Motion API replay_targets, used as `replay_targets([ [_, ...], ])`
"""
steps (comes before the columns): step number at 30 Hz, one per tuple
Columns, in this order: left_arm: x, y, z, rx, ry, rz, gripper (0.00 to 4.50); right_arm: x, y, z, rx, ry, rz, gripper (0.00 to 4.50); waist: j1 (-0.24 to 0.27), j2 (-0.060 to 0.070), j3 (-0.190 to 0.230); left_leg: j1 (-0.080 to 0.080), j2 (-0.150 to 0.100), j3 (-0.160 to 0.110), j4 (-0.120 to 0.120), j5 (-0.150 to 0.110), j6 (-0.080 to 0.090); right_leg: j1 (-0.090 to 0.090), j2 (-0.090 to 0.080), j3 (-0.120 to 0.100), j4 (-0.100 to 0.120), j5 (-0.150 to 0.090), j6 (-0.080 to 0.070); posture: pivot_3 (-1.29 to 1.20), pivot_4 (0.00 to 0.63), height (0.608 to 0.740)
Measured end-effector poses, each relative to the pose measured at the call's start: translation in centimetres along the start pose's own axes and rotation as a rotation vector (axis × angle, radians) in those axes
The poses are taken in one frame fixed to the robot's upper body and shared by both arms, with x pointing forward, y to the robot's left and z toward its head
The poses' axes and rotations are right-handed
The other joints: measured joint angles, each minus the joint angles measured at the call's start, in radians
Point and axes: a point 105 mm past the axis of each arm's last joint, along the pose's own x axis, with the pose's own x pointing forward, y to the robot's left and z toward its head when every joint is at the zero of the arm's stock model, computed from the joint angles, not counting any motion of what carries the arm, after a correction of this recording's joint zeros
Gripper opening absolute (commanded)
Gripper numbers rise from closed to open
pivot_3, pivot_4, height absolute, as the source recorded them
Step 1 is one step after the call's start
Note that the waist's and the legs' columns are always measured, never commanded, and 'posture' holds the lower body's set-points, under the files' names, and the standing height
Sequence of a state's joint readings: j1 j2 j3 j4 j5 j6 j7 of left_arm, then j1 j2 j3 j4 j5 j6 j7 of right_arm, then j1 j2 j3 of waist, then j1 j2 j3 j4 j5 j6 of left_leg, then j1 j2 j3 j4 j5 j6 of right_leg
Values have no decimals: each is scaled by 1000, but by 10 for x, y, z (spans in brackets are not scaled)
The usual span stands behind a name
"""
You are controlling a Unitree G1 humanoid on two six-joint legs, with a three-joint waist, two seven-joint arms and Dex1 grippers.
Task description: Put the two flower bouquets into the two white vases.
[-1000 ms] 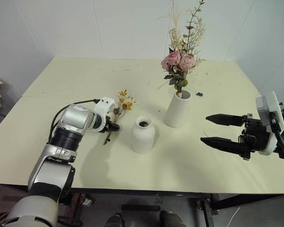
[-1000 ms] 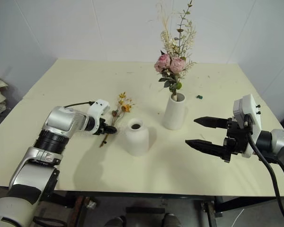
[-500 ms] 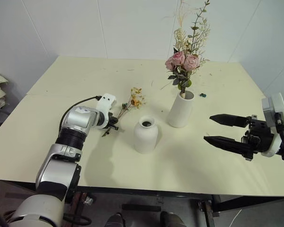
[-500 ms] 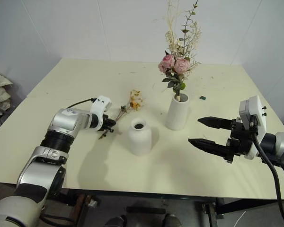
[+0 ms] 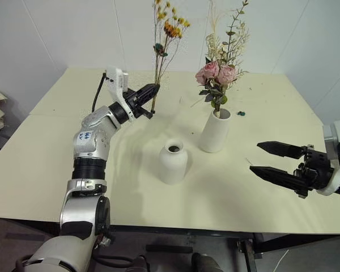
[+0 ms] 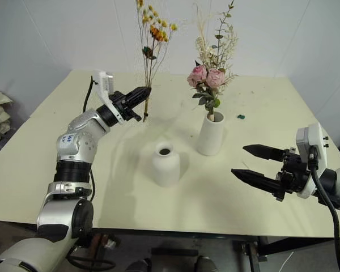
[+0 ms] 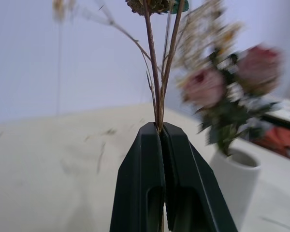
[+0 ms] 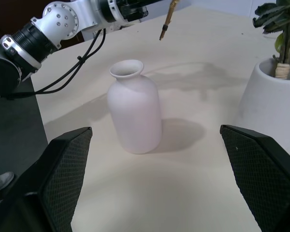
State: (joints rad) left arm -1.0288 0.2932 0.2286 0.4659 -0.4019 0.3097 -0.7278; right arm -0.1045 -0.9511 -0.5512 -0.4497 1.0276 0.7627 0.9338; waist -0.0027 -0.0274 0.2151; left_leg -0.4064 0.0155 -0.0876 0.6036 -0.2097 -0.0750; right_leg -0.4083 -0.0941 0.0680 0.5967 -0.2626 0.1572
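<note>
We read no writing on the pale counter (image 5: 56, 153), where our left pincer (image 5: 149, 91) clamps the yellow-orange bunch (image 5: 164, 34) upright at eleven o'clock of the empty bottle vase (image 5: 173, 161), the roses (image 5: 216, 72) stand in the tall vase (image 5: 215, 129), and our right pincer (image 5: 271, 160) gapes empty at three o'clock.

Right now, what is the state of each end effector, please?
Left end effector: closed on the yellow-orange bouquet stems.
Right end effector: open, holding nothing.

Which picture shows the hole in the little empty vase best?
The right wrist view: the short vase is close, its open mouth plain. Both eye views show it whole but smaller, mouth dark, beside the tall vase. The left wrist view has the tall vase.
</note>
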Motion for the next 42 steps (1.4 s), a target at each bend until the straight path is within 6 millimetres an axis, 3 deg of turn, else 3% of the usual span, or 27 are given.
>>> replay_targets([
  [4, -5, -13, 10, -28, -96, -109, 32, 1, 1, 0, -5, -4, -2, 4500, 1, 0, 0, -1, 0, 0, 1, 0, 0, 1, 0, 0, -1, 1, 0, 0, 150, 740],
  [9, -12, -34, 42, -136, -382, -281, 32, 2, 2, 2, -14, -13, -4, 4500, 2, 0, 0, 0, 0, 0, 3, 0, 1, 2, 0, 0, -2, 1, 0, 0, 150, 740],
  [14, -20, -49, 22, -200, -362, -386, 32, 2, 1, 3, -23, -22, -12, 4500, 0, 0, 0, 0, 0, 0, 4, -1, 1, 3, 0, 1, -2, 1, 0, 0, 150, 740],
  [18, -23, -72, 3, -283, -279, -517, 32, 3, 1, 3, -22, -27, -15, 4500, 1, 0, 0, 0, 0, 0, 6, -1, 1, 3, 0, 1, -2, 1, 0, 0, 150, 740],
  [23, -23, -85, -2, -301, -236, -583, 32, 3, 5, -1, -12, -18, -14, 4500, 0, 0, 0, 1, 0, 0, 7, -1, 2, 6, 0, 1, -4, -1, -5, 0, 150, 740],
  [28, -31, -86, -22, -305, -175, -580, 32, 3, 9, -6, 11, -22, -11, 4500, 1, 0, 0, 1, 0, 0, 8, -1, 2, 8, 0, 1, -6, -2, -10, 0, 150, 740],
  [42, -29, -71, -38, -293, -154, -512, 32, 2, 12, -6, 6, -30, -15, 4500, 2, 0, 0, 1, 0, 0, 8, -1, 3, 11, 0, 1, -11, -3, -13, 0, 150, 740],
])
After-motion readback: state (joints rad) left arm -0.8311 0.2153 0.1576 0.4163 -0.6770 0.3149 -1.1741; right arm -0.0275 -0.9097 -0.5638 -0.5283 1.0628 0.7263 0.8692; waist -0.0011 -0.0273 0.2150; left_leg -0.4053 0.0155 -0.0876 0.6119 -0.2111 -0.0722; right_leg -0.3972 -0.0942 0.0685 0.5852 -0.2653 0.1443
